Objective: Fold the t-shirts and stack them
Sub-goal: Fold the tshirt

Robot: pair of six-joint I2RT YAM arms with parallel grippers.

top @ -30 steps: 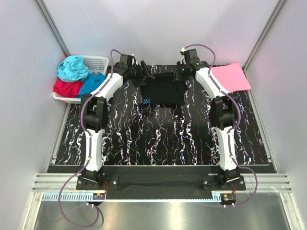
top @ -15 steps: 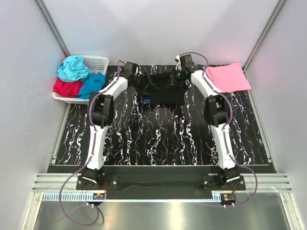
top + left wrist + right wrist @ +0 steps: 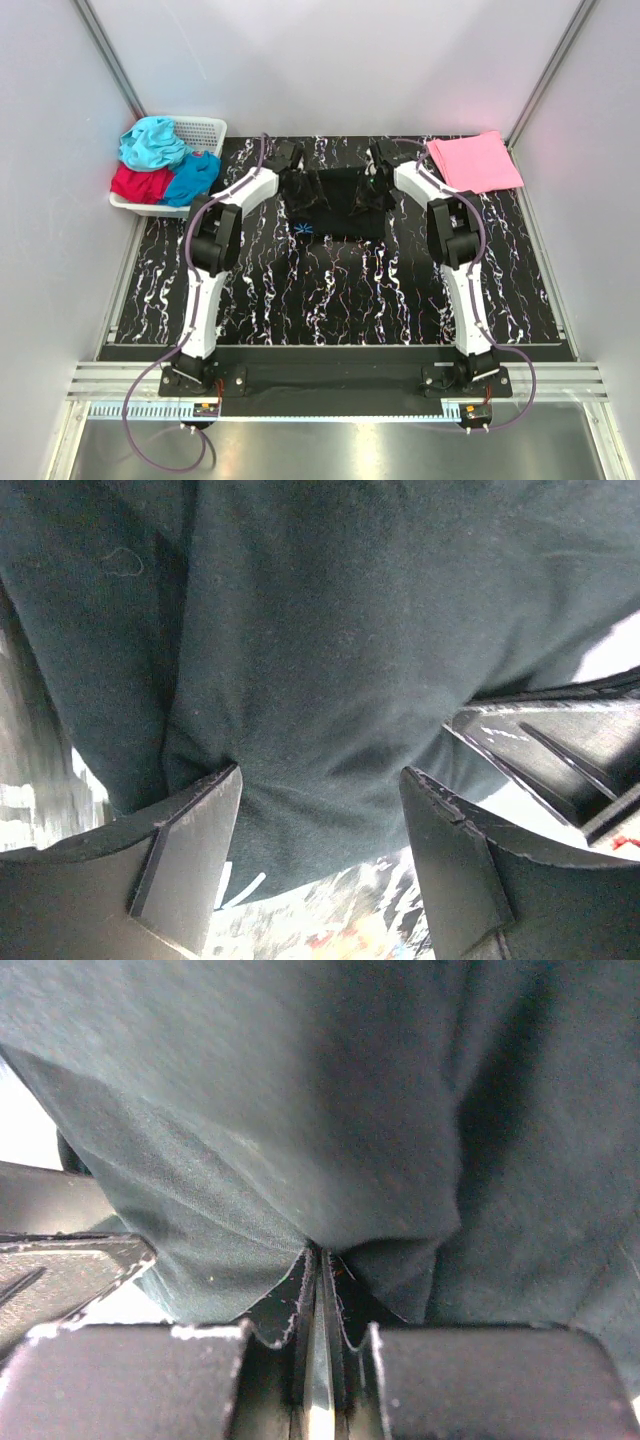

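Right gripper (image 3: 318, 1260) pinches black t-shirt (image 3: 335, 203); left gripper (image 3: 320, 820) spread, unclamped. A one-sided pull could skew the fold.

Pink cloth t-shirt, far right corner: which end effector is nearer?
Right. The right end effector clamps the black cloth t-shirt just left of the pink t-shirt; the left end effector sits farther left, across that black shirt.
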